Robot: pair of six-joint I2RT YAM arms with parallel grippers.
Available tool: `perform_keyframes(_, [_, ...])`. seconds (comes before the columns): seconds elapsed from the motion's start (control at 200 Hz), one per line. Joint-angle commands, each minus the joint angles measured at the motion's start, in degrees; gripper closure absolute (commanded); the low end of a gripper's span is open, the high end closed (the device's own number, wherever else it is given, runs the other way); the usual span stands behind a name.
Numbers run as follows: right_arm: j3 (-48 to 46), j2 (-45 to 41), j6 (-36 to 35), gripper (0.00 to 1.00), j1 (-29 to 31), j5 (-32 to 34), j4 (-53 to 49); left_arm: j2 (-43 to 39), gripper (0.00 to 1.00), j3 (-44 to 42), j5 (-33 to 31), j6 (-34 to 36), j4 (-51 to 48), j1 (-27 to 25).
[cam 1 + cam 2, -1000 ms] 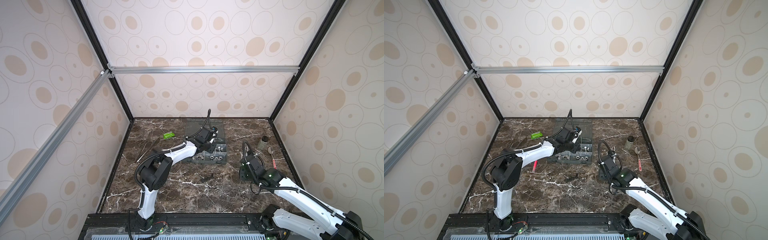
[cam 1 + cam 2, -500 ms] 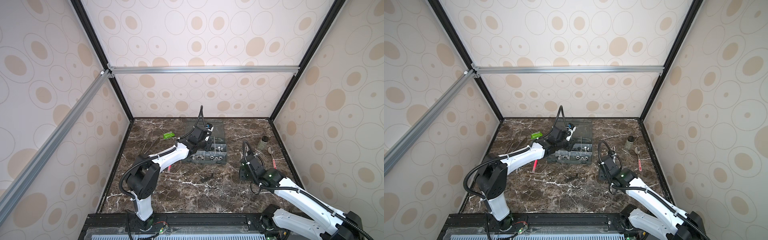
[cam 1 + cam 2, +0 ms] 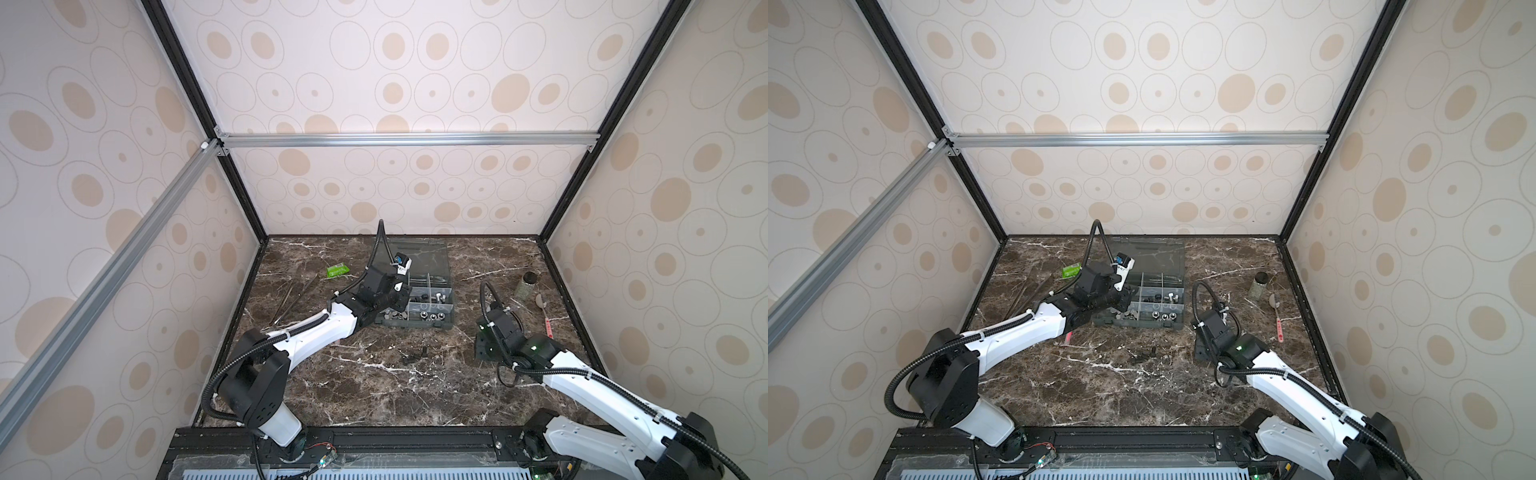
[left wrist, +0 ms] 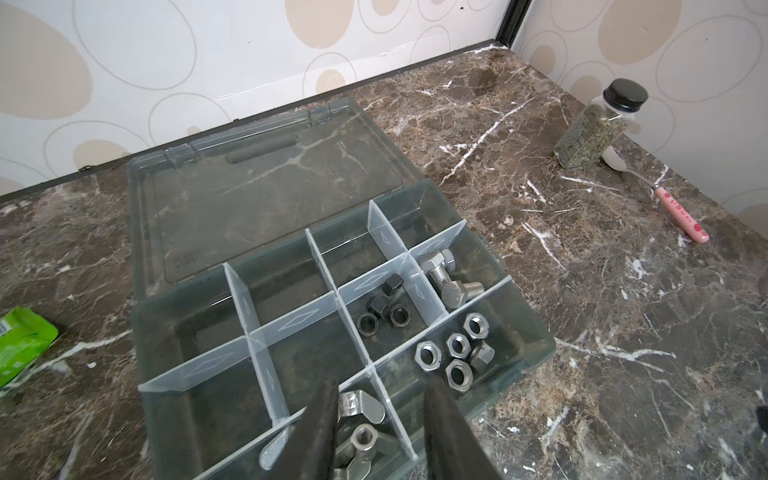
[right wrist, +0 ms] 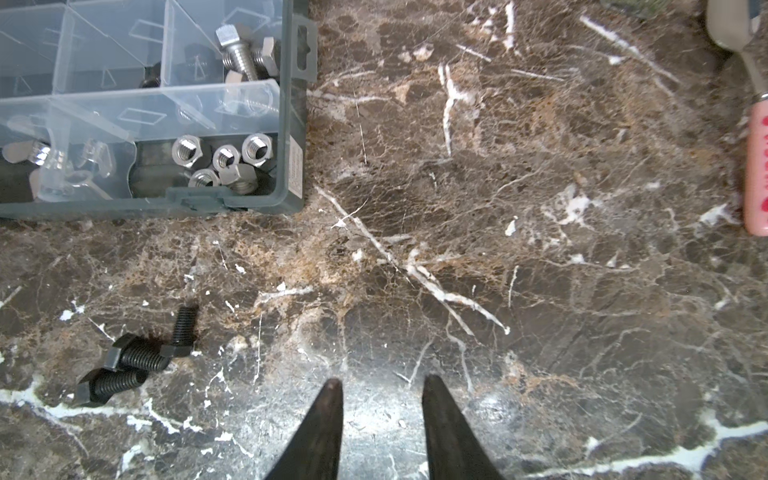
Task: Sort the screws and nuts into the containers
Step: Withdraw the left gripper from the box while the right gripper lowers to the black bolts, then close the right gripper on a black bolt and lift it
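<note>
Your right gripper sits low over the bare bench, jaws parted and empty; the three black screws lie loose on the bench in front of the organiser box, toward the left arm's side of that gripper; two rest side by side and touching, shafts roughly in line with your jaws' closing direction, so you probably need a wrist turn to pinch across one; your left gripper, also parted and empty, hangs over the wing nuts in their compartment.
</note>
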Motion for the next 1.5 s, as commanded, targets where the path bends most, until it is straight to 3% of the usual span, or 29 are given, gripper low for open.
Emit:
perform_keyframes(0.0, [1.27, 3.14, 0.87, 0.65, -0.06, -2.46, 1.6, -3.0, 0.65, -2.85, -1.47, -1.75, 3.32, 0.8])
perform_keyframes(0.465, [8.78, 19.32, 0.01, 0.65, 5.1, -7.38, 7.51, -14.12, 0.62, -15.8, -6.27, -4.88, 5.06, 1.98])
perform_keyframes(0.955, [19.53, 37.43, -1.24, 0.65, 10.63, -11.37, 9.39, -19.07, 0.61, -21.24, -7.48, -5.7, 4.68, 2.67])
perform_keyframes(1.495, [20.94, 41.63, -0.98, 0.66, 11.82, -12.32, 8.85, -19.63, 0.61, -22.11, -6.93, -5.81, 4.96, 3.07])
